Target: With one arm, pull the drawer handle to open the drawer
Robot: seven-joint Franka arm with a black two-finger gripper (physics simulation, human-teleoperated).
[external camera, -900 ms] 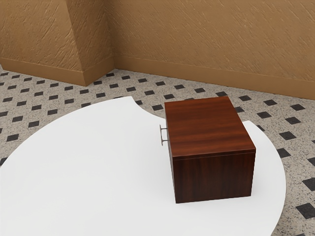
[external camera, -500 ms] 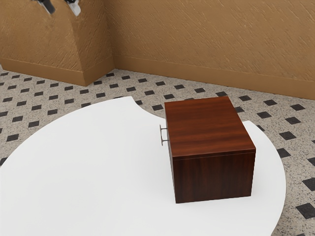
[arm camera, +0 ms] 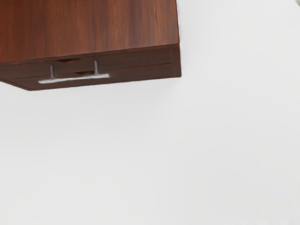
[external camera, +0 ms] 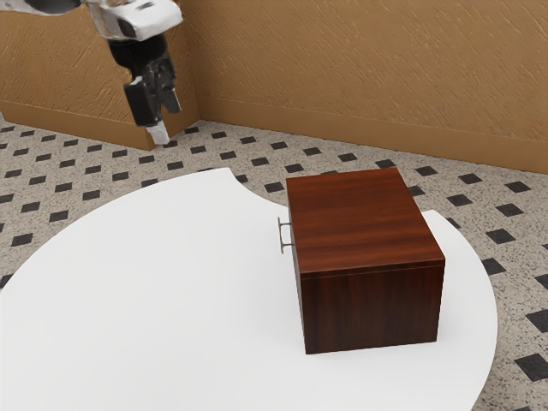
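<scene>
The black two-finger gripper (external camera: 158,128) hangs high at the exterior view's left, on the end of the white arm (external camera: 128,17), pointing downward at a slight tilt. It holds nothing and touches nothing, and is well apart from everything on the table. From this angle I cannot tell whether it is parted or closed.

Below it, and toward the exterior view's right, spreads the round white table (external camera: 145,308), with a curved notch in its far edge. In the wrist view the same white tabletop (arm camera: 187,164) lies under the hand.

On the right part of the table stands the dark reddish-brown wooden drawer box (external camera: 360,231), upright, with its bottom flat on the surface. Its front faces the exterior view's left and carries the slim silver bar handle (external camera: 283,236), which stands off the wood on two short posts. In the wrist view the box (arm camera: 84,23) shows its top and front. There the handle (arm camera: 75,77) runs across a drawer front that sits flush with the box, so the drawer is closed and its inside hidden.

Around the table are a speckled floor with black diamonds (external camera: 86,163) and tan textured walls (external camera: 360,60).
</scene>
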